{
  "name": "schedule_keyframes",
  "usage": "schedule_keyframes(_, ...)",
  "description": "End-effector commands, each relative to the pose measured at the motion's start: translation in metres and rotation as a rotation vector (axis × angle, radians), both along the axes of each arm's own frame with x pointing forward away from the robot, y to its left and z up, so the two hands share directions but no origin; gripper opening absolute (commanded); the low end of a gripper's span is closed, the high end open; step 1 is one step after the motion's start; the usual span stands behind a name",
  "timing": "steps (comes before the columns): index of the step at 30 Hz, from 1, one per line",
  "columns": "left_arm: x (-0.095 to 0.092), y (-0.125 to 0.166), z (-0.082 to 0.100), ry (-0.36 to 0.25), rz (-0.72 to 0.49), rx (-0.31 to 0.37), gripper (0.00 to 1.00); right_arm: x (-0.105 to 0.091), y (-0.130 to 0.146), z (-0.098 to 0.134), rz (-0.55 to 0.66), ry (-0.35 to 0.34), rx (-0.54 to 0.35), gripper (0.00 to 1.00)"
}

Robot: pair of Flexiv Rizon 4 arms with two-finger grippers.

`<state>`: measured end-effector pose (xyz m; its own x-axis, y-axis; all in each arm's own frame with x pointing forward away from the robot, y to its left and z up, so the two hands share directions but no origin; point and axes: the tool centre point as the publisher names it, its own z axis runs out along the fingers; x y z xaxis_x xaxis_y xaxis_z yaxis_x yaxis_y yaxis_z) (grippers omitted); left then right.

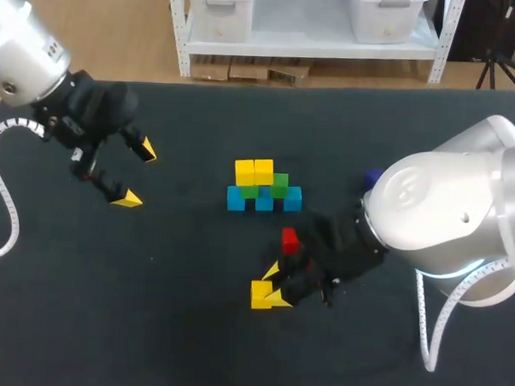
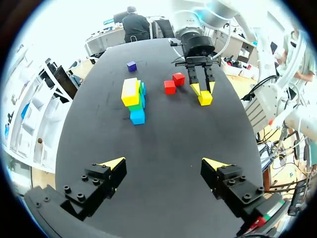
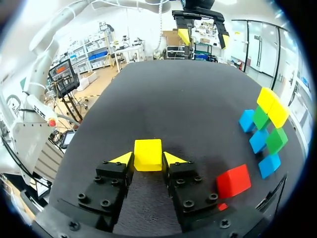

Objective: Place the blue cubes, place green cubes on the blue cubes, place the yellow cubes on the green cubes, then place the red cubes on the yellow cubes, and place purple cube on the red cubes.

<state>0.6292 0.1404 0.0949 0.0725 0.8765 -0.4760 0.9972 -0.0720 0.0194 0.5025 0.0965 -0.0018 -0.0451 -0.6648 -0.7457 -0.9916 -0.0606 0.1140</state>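
Between the yellow tips of our right gripper sits a loose yellow cube, pinched from both sides and resting on the dark table. Just beside that gripper lie two red cubes, close together. Farther toward the table's middle, three blue cubes stand in a row, with two green cubes on them and two yellow cubes on the green. Past these a purple cube lies alone. Our left gripper hangs well apart at the left side, fingers spread wide, holding nothing.
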Motion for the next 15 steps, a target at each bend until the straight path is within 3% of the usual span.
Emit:
schedule_keyframes(1,-0.001,0.002,-0.001,-0.003,-0.002,-0.005,1.00,0.004,-0.003,0.010,0.026,-0.006,-0.005,0.00)
schedule_keyframes(8,-0.001,0.002,-0.001,-0.003,-0.002,-0.005,1.00,0.026,-0.013,0.045,0.126,-0.014,-0.002,0.00)
schedule_keyframes(15,-0.001,0.002,-0.001,-0.003,-0.002,-0.005,1.00,0.057,-0.034,0.082,0.184,-0.053,-0.082,0.00)
